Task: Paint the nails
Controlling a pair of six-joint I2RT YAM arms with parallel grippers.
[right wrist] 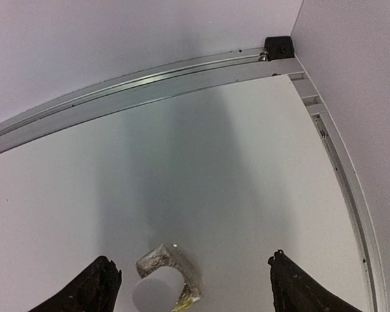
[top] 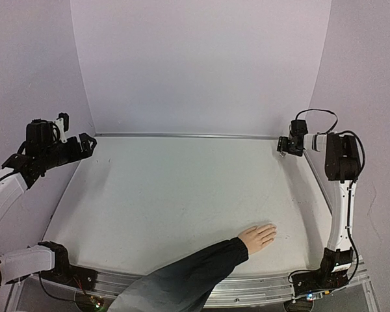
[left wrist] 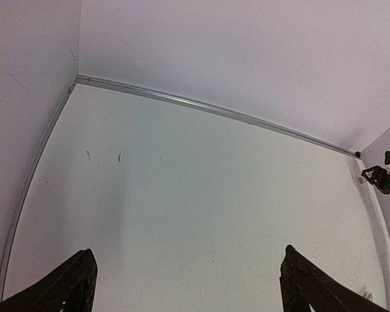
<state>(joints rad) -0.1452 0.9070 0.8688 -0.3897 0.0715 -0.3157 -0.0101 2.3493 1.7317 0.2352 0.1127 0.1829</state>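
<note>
Item 1: left gripper [left wrist: 185, 285], fingers spread wide, nothing between them, table [left wrist: 182, 195] ahead.
Item 2: right gripper [top: 281, 148], fingers apart. A small clear bottle [right wrist: 172, 276] stands between them, touching neither that I can see.
Item 3: the nails [top: 272, 229], on the pale hand [top: 257, 237] with black sleeve [top: 201, 270], lying flat well behind the right gripper, toward its base. They are too small for me to make out.
</note>
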